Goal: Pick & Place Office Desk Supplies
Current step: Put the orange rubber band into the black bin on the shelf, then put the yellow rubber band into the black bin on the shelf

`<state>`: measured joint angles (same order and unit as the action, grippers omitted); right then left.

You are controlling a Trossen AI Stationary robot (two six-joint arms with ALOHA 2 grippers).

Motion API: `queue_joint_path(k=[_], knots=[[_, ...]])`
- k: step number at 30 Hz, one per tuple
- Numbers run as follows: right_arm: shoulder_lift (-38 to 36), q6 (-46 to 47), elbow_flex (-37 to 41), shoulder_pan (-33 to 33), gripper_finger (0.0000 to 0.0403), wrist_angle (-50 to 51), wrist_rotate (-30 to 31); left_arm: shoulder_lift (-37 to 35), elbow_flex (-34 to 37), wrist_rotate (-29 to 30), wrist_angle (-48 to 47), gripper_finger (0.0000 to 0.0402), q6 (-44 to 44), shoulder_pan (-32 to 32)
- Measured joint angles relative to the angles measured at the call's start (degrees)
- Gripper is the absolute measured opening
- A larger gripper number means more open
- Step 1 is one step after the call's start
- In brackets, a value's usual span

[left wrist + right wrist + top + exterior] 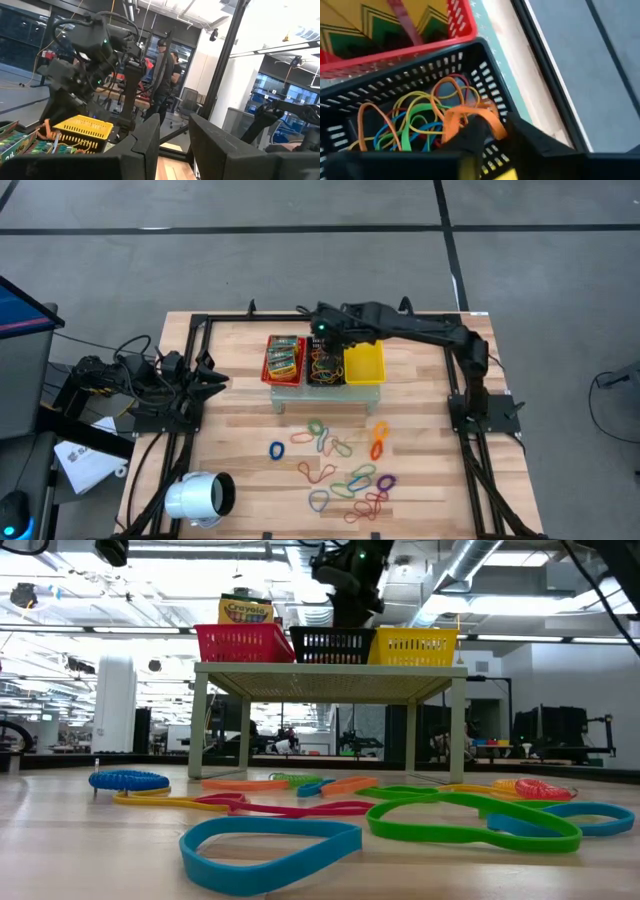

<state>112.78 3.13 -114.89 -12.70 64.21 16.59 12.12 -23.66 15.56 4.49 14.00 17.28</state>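
Looking down from overhead, I see my right gripper (322, 340) poised over the black basket (325, 367), the middle of three on a small raised stand, because that basket collects the bands. Its wrist camera shows an orange rubber band (470, 120) draped at its fingertips, jaws narrowly parted; whether they grip it or are letting go I cannot tell. Many more rubber bands (340, 470) lie scattered on the wooden table (240, 430) in front. My left gripper (205, 380) waits at the table's left edge, jaws slightly apart, holding nothing.
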Motion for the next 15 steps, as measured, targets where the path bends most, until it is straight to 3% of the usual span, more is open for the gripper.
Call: queue_joint_path(k=[9, 12, 15], knots=[[-3.0, -2.6, -0.2, 1.8, 0.0218, 4.3, -0.1, 0.0, 0.0, 0.0, 0.3, 0.0099, 0.0, 0.0], [-5.6, 1.0, -0.2, 2.9, 0.0245, 8.8, -0.7, 0.0, 0.0, 0.0, 0.3, 0.0099, 0.0, 0.0], [-8.6, 8.3, -0.2, 5.5, 0.0254, 18.7, -5.4, 0.0, 0.0, 0.0, 0.3, 0.0099, 0.4, 0.0]])
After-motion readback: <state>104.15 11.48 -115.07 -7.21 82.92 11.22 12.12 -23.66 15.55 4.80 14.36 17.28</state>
